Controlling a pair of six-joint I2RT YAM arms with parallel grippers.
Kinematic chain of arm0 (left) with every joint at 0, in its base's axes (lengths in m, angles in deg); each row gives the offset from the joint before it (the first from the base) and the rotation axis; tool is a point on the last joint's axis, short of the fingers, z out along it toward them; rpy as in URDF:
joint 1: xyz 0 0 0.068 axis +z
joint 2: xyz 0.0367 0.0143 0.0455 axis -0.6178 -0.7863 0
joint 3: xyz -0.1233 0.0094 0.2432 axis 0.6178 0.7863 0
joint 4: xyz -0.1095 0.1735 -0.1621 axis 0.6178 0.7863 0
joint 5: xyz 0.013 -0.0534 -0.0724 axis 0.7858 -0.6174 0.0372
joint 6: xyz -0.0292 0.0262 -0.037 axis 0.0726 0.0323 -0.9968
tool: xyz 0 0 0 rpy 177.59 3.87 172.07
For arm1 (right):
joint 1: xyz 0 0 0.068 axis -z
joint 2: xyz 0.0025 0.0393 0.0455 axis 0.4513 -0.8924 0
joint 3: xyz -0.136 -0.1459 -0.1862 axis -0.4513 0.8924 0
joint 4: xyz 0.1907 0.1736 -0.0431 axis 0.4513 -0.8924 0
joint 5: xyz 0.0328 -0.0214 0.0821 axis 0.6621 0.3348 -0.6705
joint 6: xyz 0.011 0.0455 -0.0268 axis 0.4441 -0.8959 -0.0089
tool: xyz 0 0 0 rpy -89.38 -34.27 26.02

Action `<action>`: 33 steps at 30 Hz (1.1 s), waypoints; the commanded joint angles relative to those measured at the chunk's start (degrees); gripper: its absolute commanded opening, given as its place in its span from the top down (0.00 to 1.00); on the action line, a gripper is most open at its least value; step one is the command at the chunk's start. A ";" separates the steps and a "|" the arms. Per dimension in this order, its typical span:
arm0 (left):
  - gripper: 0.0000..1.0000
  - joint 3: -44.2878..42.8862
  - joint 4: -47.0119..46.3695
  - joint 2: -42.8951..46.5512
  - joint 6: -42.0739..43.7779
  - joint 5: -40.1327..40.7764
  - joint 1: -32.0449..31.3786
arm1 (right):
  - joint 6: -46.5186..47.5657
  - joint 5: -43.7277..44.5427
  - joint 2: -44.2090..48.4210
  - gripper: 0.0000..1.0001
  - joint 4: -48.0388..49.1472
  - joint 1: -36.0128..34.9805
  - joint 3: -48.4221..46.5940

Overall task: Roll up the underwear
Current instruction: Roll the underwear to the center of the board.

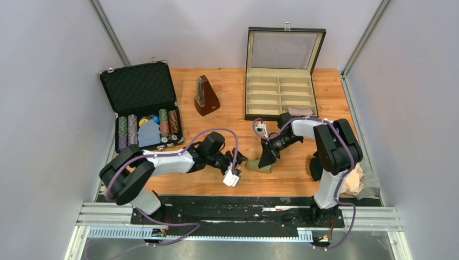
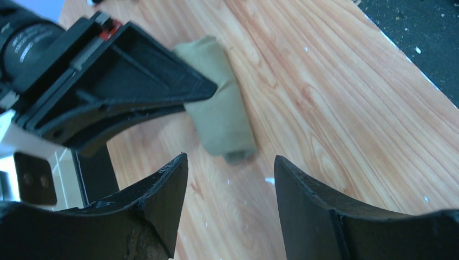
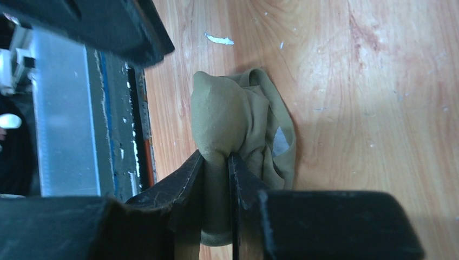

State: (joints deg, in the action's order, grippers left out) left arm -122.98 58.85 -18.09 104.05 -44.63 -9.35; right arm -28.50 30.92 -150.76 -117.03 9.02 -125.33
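1. The olive underwear (image 3: 227, 119) is already a tight little roll. It's lying on the table (image 1: 233, 86) a bit out from the near edge of the divided box (image 1: 279, 95). In the right wrist view, one loose loop of hem bulges out along its side.
2. The right pincer (image 3: 216, 157) has the roll pinched about its middle, jaws nearly together with a fold of olive cloth squeezed between them.
3. The left pincer (image 2: 230, 162) hangs wide apart with nothing in it. Its tips are just beside one end of the roll, not touching.
4. So piece one looks basically done. What's probably left for it is tucking that loop in and letting go.
5. Further out from the box, past its near right corner, there's what looks like a black piece (image 1: 314, 167) and a cream-beige piece (image 1: 354, 181). Both sit bunched up by the right arm (image 1: 330, 151), not rolled.
6. A pale piece (image 1: 299, 111) lies right at the box's near edge, too small to tell if it's rolled.
7. Best guess is the whole job's well under halfway.
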 commanded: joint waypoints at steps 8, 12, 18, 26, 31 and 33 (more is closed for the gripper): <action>0.33 -5.59 -15.17 -14.37 -1.37 7.50 -6.90 | -3.49 3.04 -4.66 0.90 -1.36 3.20 -1.17; 0.38 -7.89 -13.32 -17.83 -0.25 10.18 -6.93 | -3.17 2.92 -4.57 0.90 -1.35 3.73 -0.91; 0.60 -15.86 0.11 -23.41 4.69 12.39 -7.06 | -4.30 3.32 -3.84 0.77 -0.06 3.98 -0.23; 0.88 -34.07 35.03 -30.33 13.72 8.96 -7.54 | -4.07 11.31 6.59 0.00 -0.87 8.29 -7.05; 0.93 -43.94 54.56 -35.40 14.99 9.86 -8.82 | -9.06 16.71 24.74 0.00 12.02 21.47 -7.26; 0.93 -47.62 60.69 -37.93 12.87 10.86 -9.47 | -14.07 20.38 36.01 0.00 24.98 26.64 -0.58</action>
State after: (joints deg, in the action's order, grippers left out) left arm -166.68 93.82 -49.57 117.52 -35.56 -16.67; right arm -36.28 43.31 -134.59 -113.57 26.31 -131.03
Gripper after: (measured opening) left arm 0.161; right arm 0.998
